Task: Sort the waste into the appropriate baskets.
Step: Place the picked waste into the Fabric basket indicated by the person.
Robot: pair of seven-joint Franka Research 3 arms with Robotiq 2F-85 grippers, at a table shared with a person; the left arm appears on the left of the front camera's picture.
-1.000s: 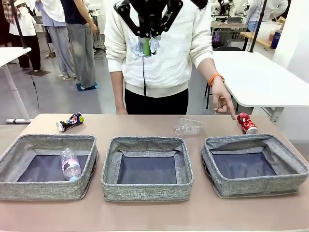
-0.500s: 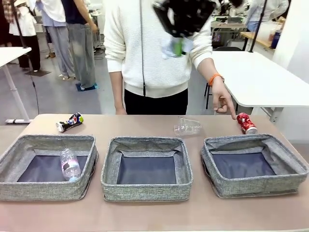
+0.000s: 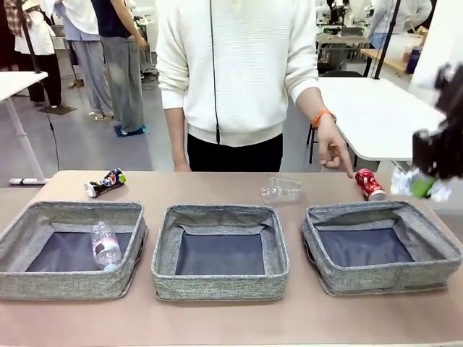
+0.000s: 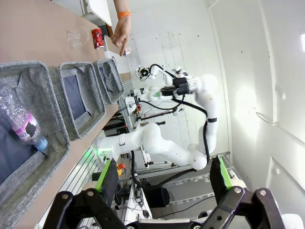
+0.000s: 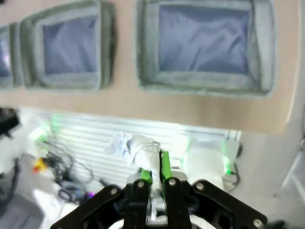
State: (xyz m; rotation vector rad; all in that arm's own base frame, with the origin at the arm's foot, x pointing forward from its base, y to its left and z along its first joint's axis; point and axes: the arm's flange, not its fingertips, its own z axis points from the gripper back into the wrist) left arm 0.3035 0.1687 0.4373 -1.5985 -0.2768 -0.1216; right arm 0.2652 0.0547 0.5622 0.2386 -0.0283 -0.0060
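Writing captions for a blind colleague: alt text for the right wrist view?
The right tool grips a crumpled white paper wad, held out past the table edge; grey baskets sit on the table beyond, blurred.

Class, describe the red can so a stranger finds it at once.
Find the rightmost grey basket. Behind its far rim lies the red can, beside the person's pointing hand. Unlike the clear cup to its left, it is red.
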